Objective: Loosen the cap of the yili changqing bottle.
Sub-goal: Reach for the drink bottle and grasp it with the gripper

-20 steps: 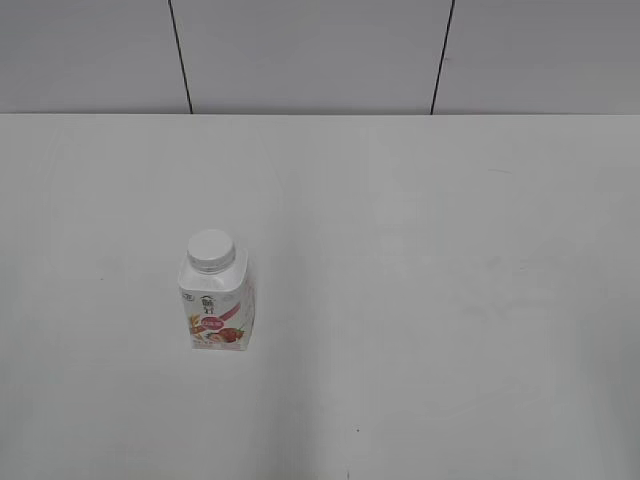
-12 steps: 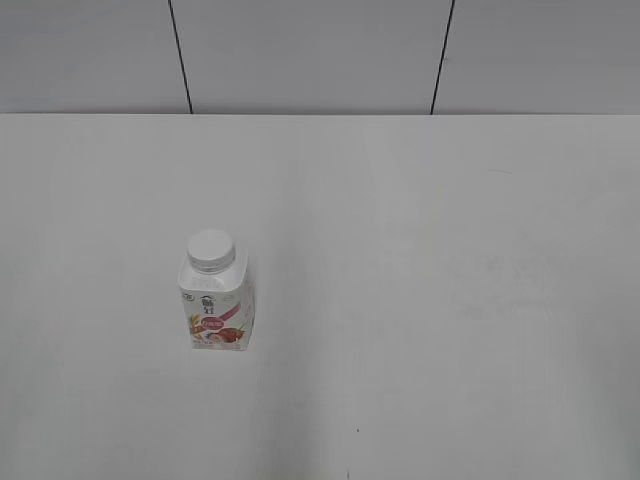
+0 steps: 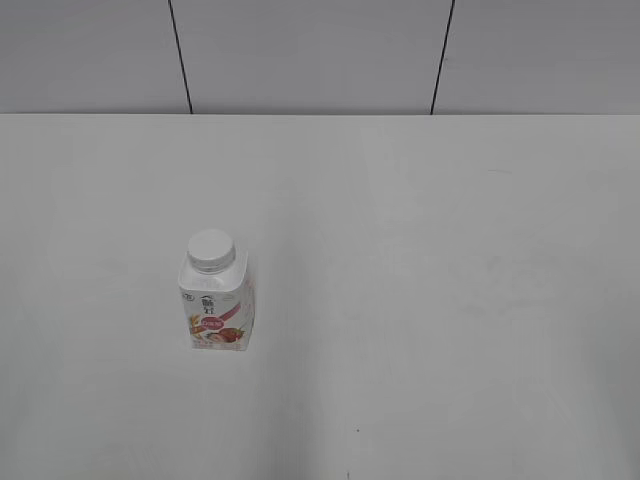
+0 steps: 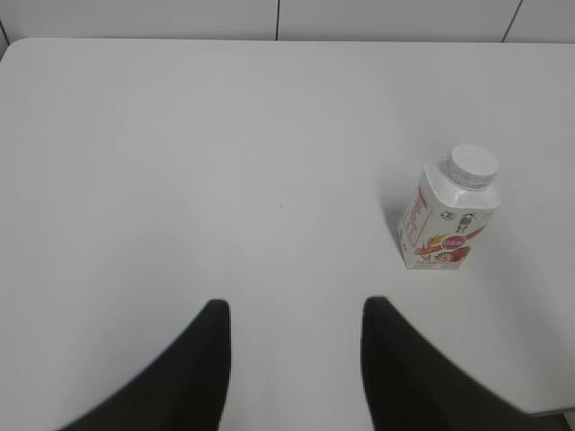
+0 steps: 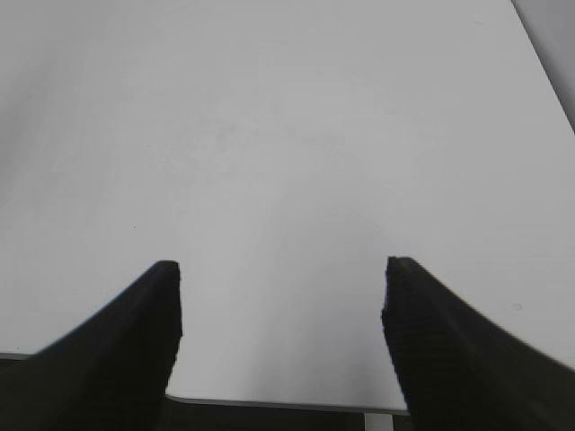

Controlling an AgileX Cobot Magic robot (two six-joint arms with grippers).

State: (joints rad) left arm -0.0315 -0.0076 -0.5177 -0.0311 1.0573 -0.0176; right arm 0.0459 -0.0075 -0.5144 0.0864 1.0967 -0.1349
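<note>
The yili changqing bottle point(image 3: 215, 305) stands upright on the white table, left of the middle, with its pink-red label facing the camera. Its round white cap point(image 3: 211, 249) sits on the neck. From the left wrist the bottle point(image 4: 446, 224) and cap point(image 4: 473, 164) show ahead and to the right, well clear of my left gripper point(image 4: 295, 310), which is open with only bare table between its black fingers. My right gripper point(image 5: 280, 269) is open wide above the table's near edge, and its view holds no bottle. Neither gripper shows in the exterior view.
The white table point(image 3: 420, 300) runs back to a grey panelled wall point(image 3: 310, 55). In the right wrist view the table's front edge point(image 5: 278, 403) lies just below the fingers and its right edge point(image 5: 544, 63) slants at the upper right.
</note>
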